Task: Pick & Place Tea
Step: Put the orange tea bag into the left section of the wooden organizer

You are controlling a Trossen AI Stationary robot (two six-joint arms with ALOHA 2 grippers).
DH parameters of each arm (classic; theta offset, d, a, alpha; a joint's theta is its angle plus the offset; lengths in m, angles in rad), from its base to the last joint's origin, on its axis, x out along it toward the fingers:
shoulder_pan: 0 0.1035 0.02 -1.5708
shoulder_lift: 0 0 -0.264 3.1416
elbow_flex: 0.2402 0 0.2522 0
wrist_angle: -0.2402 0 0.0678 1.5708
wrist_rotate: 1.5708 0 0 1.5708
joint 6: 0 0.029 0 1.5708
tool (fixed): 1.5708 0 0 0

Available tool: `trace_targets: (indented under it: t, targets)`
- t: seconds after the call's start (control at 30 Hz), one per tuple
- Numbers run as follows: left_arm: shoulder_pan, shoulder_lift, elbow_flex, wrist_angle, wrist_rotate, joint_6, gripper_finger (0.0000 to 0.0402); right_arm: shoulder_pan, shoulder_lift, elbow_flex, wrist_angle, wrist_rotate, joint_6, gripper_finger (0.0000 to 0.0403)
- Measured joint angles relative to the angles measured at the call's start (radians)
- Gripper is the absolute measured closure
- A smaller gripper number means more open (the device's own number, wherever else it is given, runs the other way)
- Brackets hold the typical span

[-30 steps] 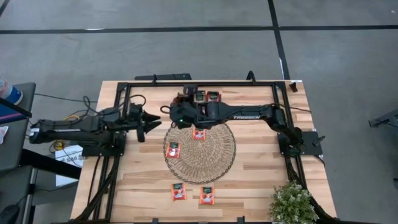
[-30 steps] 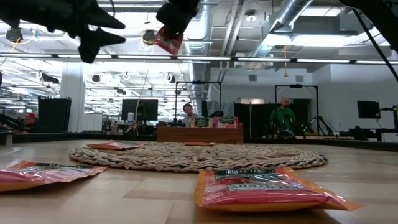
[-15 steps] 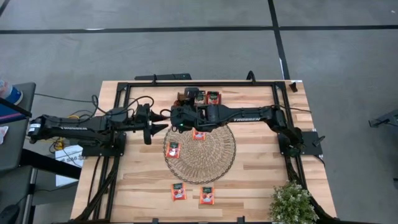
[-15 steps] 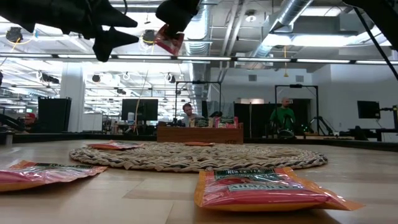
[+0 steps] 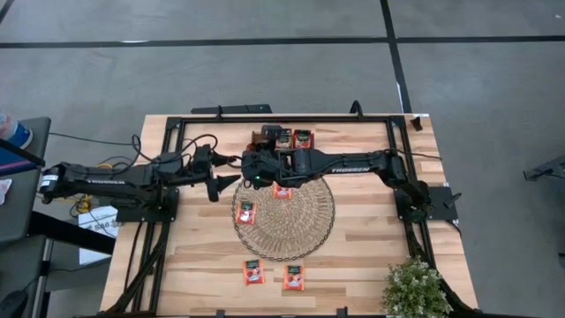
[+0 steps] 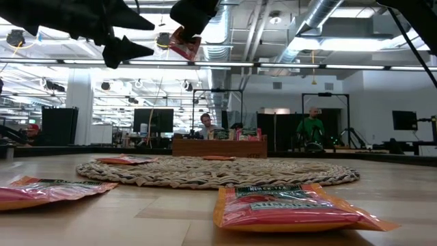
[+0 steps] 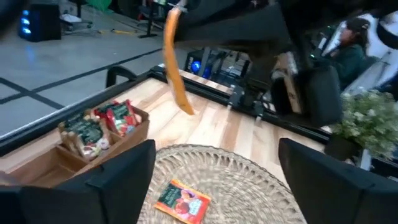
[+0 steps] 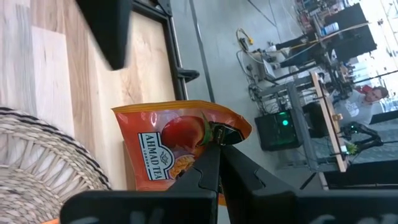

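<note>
- Lying nearest the front edge of the table (image 5: 371,265), on bare wood in front of the woven mat (image 5: 305,231), two red-orange sachets (image 5: 253,271) (image 5: 294,277) wait flat, side by side; neither is in a gripper, so I judge both as work left to do.
- On the woven mat itself, two more sachets rest flat: one (image 5: 246,212) toward its left part, another (image 5: 282,191) near its far rim, partly under the right arm.
- Above the mat's far-left rim, the right gripper (image 8: 214,144) holds a red-orange sachet (image 8: 174,149) in the air, its jaws pressed together on the packet's top edge. The low view shows that sachet hanging well clear of the mat.
- Just left of it, the left gripper (image 5: 231,173) hovers at much the same height with its jaws spread wide and nothing between them, pointing at the held sachet. This looks like a hand-over about to happen, though I cannot be sure.
- Beyond the mat's far rim sits the wooden tray (image 7: 134,124), with a few sachets (image 5: 303,138) already standing in its compartments.
- Judged overall: a few sachets are stowed, one is in transit, and four in view are left to move.
</note>
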Motion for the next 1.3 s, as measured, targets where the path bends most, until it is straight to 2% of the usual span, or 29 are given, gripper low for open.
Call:
trace_targets:
  t: [0.13,0.3,0.6,0.73,1.0,1.3]
  targets:
    - [0.000,0.036,0.000,0.091,-0.057,0.000,0.0058,0.000,0.000,0.000,0.002,-0.001,0.000,0.0403]
    - [0.001,0.106,0.000,0.226,-0.069,0.010,0.0057,0.000,0.000,0.000,0.005,-0.001,-0.001,0.0403]
    - [0.001,0.243,0.066,0.256,-0.130,0.027,0.0057,0.000,0.000,0.000,0.004,-0.001,-0.007,0.0403]
    - [0.001,0.286,0.139,0.208,-0.164,0.065,0.0057,0.000,0.000,0.000,0.000,-0.001,-0.009,0.0403]
    - [0.001,0.331,0.257,-0.043,-0.208,0.085,0.0071,0.001,0.000,0.000,-0.047,-0.001,-0.007,0.0403]
    - [0.001,0.321,0.261,-0.043,-0.239,0.137,0.0097,0.001,0.000,0.000,-0.073,-0.001,0.008,0.0403]
